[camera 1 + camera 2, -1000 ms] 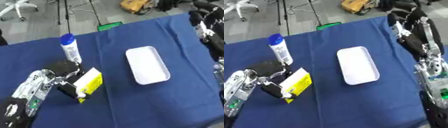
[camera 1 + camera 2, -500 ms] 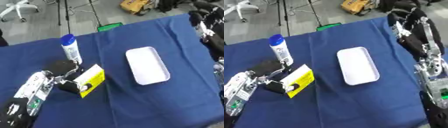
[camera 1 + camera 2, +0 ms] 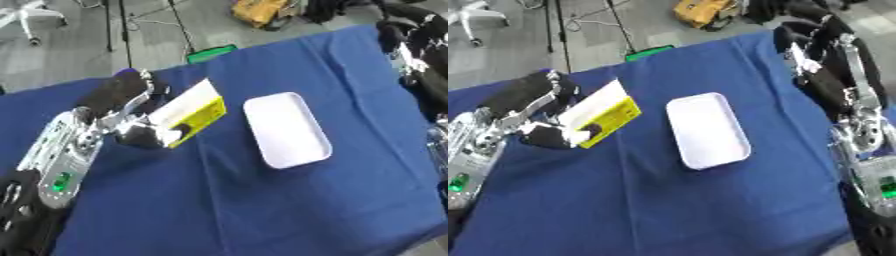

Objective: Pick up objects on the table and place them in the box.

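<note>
I have the yellow and white carton [image 3: 186, 114] in my left hand [image 3: 131, 112], fingers curled round its left end with the thumb under the near corner, and it hangs above the blue tablecloth [image 3: 262, 210] rather than resting on it. What matters for the coming move is how the carton lies against the white box [image 3: 286, 129]: the box sits to the right of the carton, close by but apart, with a strip of bare cloth showing between the carton's right end and the box's left rim. The carton's long axis runs from near-left up to far-right, tilted, so its free end points towards the far left corner of the box; the box's own long axis runs near to far, leaning slightly. I judge I must carry the carton rightward and turn it so its length lines up with the box before letting go, or it may catch on the rim. My left hand is clearly the nearer one. My right hand [image 3: 820, 70] is raised at the far right, beyond the box's far right corner, holding nothing; whether its fingers are curled or straight I cannot tell. The box looks empty.
</note>
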